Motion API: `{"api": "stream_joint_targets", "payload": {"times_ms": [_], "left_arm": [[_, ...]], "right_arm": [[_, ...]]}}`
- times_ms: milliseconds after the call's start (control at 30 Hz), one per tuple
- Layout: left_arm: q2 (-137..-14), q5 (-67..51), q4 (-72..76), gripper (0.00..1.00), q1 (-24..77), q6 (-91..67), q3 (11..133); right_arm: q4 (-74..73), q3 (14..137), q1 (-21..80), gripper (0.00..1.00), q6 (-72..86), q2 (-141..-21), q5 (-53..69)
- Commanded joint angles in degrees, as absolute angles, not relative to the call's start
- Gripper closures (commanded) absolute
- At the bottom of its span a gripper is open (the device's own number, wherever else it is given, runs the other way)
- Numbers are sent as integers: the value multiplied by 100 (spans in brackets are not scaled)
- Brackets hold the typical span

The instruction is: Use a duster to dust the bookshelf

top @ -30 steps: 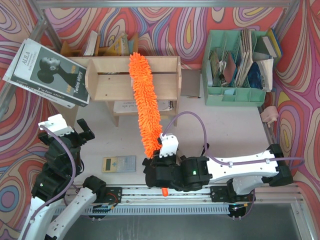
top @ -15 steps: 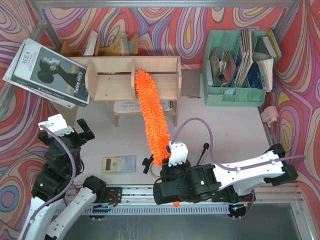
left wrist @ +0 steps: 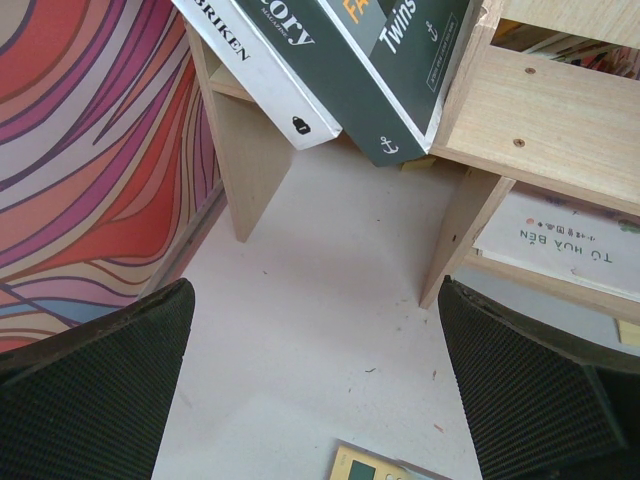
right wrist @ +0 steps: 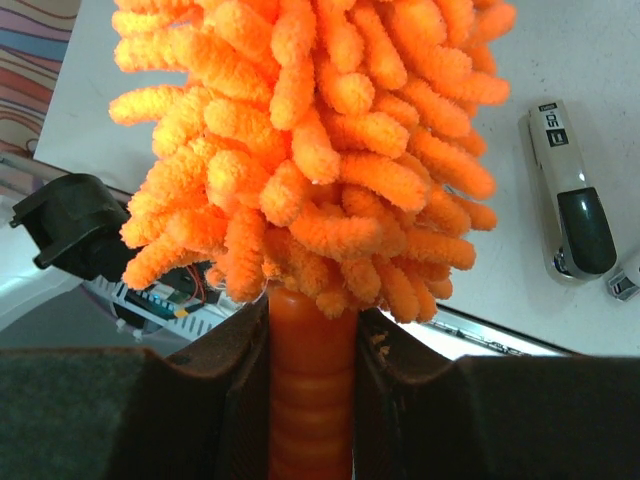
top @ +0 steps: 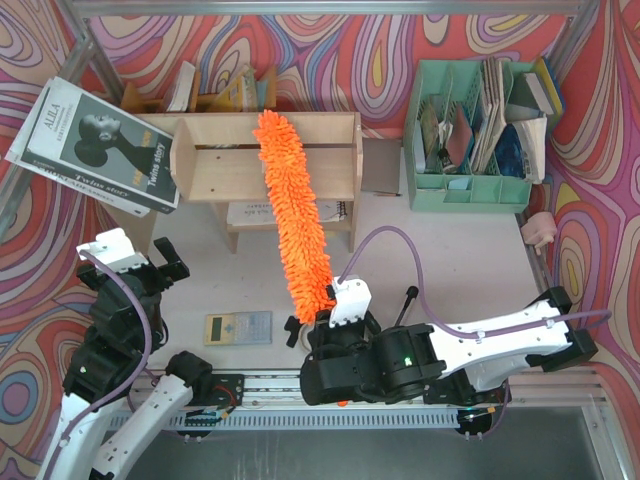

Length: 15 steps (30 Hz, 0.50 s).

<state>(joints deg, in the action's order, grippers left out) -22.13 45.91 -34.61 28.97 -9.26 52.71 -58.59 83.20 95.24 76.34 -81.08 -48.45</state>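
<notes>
Overhead, my pale table (top: pixel 450 260) sits between swirl-patterned walls (top: pixel 350 50); my right gripper (right wrist: pixel 312 350) clamps the duster (top: pixel 290 210) by its handle (right wrist: pixel 310 400), fluff across the bookshelf (top: pixel 210 165), my left gripper (left wrist: pixel 315 380) spread wide

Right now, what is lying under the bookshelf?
Under the bookshelf a white printed booklet shows, with a spiral-bound edge further right. The duster crosses the middle, hiding what lies between them.

duster (right wrist: pixel 310 180) tip cut off above, magazine (left wrist: pixel 385 70) titles cropped at top edge
</notes>
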Motion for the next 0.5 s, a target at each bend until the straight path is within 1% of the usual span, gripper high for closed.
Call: {"api": "stream_joint_targets", "payload": {"times_ms": [0,133,267,467], "left_arm": [[-2193,4600,-3446,1,2869,-956,5256],[-2207,4590,-3459,2,2869,-954,5273],[-2192,4584,-3453,1,2874,-954,5282],[-2231,4571,-3445,2,2870,-943,5279]], "right_arm": [[-5643,8415,9535,100,7390,-8165,-5380],[-6169,8231,9466,100,8119,-8094,-5269],[-6138,8039,9428,100,8116,-7921,-5151],[-6237,8019,9357,100,8222,-8089,-4940]]}}
